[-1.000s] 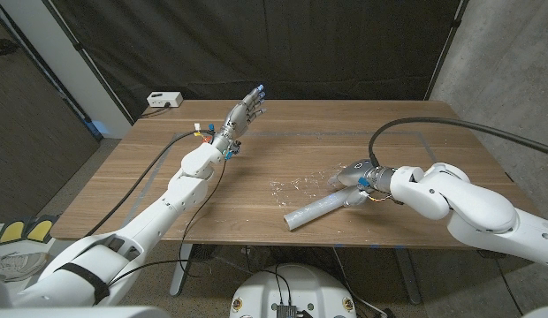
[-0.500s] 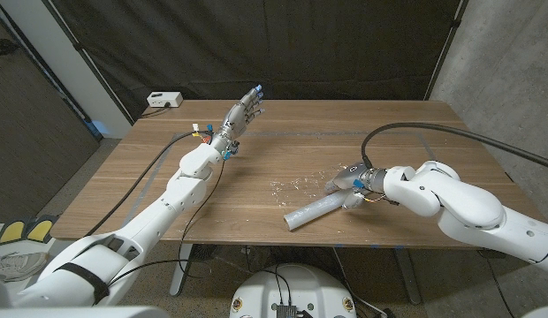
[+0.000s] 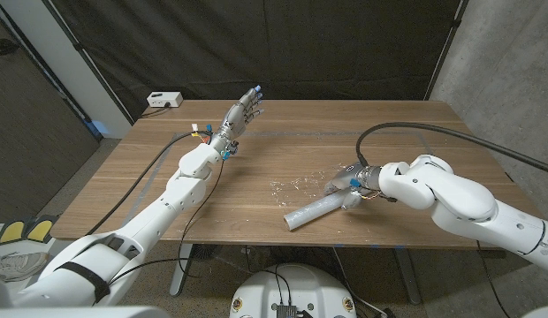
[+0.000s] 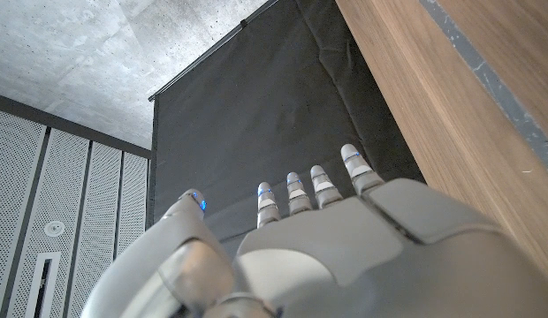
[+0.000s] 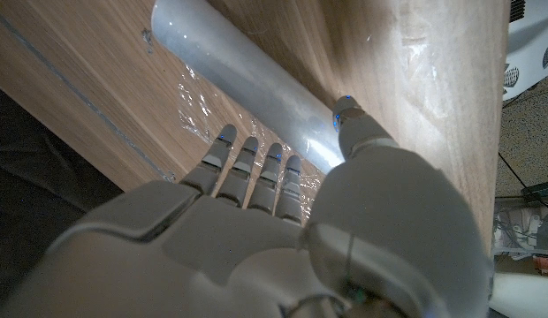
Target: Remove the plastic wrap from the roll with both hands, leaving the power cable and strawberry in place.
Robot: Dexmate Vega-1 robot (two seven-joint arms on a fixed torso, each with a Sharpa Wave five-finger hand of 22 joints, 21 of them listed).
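Over the last second, a small shift only: right hand point(image 3: 349, 185) edged a little further along the upper end of the roll point(image 3: 316, 210), forearm swung inward behind it, cable loop above the wrist drawn tighter. Roll itself unmoved, lying diagonally on the surface point(image 3: 256, 190), lower end toward the near edge, upper end under the right hand. Seen from the right wrist view, fingers point(image 5: 247, 163) of that hand close together and reaching over the roll point(image 5: 247, 84), thumb on its other side; looks like a straddle rather than a firm grip, though actual contact cannot be told for sure. Crumpled plastic wrap point(image 3: 296, 185) spread in glinting shreds just beside the roll on its far side, touching or nearly touching the upper end, not yet pulled clear. Left hand point(image 3: 243, 113) unchanged, raised in the air well apart from the roll toward the far edge, fingers point(image 4: 311, 190) apart and holding nothing. No power cable or strawberry made out near the roll, so nothing disturbed there. Judged from this: right hand settling in to pin the roll, left hand not yet brought in, so the two-handed peel barely started.
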